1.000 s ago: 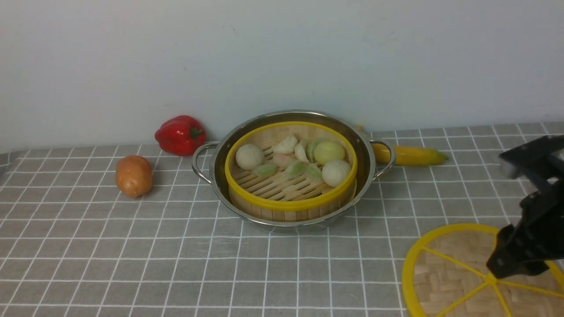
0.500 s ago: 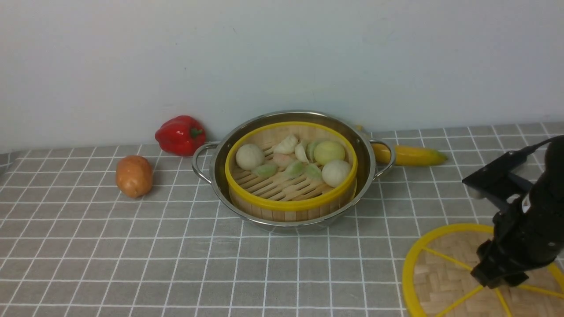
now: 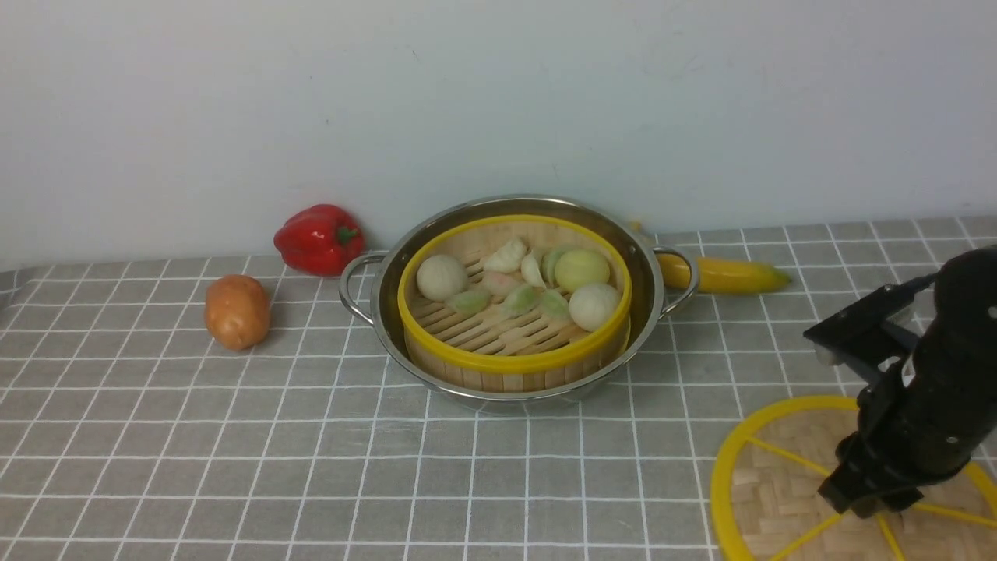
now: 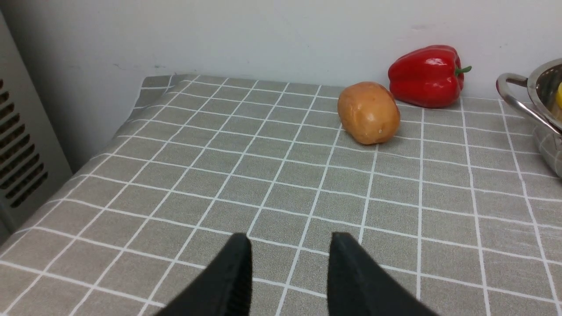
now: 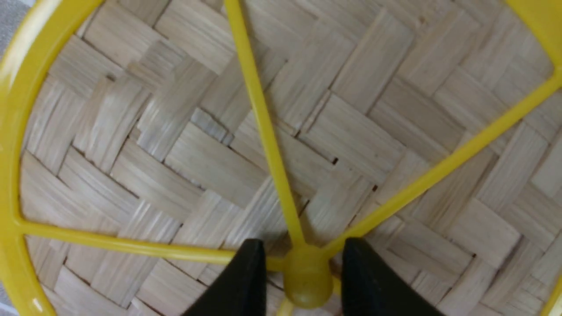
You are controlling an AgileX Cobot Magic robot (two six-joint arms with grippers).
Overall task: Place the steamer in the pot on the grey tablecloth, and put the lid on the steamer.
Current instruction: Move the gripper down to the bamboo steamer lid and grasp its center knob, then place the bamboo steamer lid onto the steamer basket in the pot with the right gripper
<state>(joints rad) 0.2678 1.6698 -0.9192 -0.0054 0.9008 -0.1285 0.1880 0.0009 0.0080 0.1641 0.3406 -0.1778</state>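
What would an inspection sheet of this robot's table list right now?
Surface: grey tablecloth with white grid, spread out.
Job's things: round bamboo steamer with yellow rim sits inside shiny steel pot; flat woven bamboo lid lies on the cloth, apart.
Clutter: red bell pepper, brown potato, yellow banana; buns and dumplings in the steamer.
Grippers: left gripper open, empty; right gripper open, astride the lid's yellow knob.
Cables: nothing seen.
Surroundings: pale wall behind; vented grey panel at one side.
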